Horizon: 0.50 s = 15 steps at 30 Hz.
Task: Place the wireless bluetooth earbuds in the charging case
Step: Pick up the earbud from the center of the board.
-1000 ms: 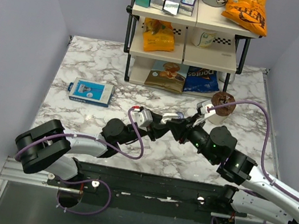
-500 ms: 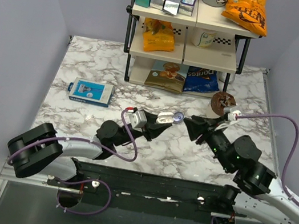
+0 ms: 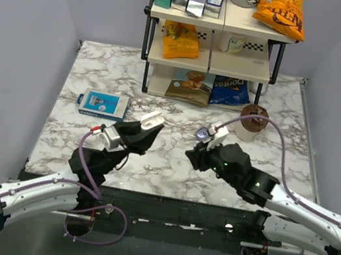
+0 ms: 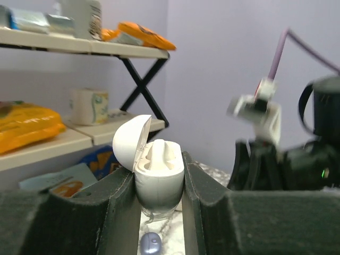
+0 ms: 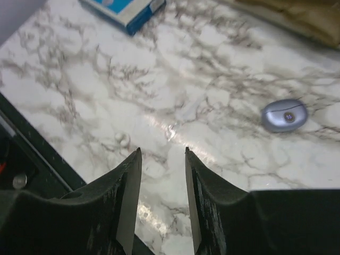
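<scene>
Black-padded, clamping the lid-open charging case (image 4: 157, 166) upright in the left gripper (image 4: 158, 190) before the shelf (image 3: 180, 64) for loading, while poising the right gripper (image 5: 162, 159), parted and empty, near a lavender case (image 5: 285, 115) there.

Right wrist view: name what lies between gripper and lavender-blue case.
Only bare marble table between the right gripper and the lavender-blue case, per the right wrist view.

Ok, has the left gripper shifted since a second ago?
Yes. The left gripper, shut on the open white case, has swung left across the table, toward the blue box.
</scene>
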Each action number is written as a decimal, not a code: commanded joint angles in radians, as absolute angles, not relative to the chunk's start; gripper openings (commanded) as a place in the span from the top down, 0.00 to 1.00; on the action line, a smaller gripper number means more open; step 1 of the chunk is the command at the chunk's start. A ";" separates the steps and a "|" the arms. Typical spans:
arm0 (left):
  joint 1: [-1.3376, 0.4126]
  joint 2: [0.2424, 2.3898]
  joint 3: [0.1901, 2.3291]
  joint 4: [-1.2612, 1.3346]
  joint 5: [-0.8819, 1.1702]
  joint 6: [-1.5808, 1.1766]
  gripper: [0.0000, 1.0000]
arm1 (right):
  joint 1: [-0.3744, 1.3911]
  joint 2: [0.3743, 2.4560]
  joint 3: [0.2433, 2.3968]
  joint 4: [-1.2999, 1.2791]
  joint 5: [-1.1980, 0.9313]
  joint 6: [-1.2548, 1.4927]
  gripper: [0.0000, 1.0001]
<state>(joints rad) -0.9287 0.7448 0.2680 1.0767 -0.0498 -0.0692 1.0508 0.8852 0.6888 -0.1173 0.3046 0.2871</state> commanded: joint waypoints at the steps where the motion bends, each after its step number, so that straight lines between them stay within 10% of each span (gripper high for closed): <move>1: -0.927 0.544 0.236 0.800 -0.210 -0.012 1.00 | 1.049 1.038 0.660 -0.032 0.054 0.302 0.53; 15: -0.928 0.348 0.215 0.618 -0.242 -0.005 1.00 | 1.049 1.558 0.839 0.124 -0.152 0.370 0.56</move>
<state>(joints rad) -0.9287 0.3698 0.2203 0.6666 -0.2180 -0.0216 1.0500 1.4952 0.7715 0.0574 -0.0994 0.3489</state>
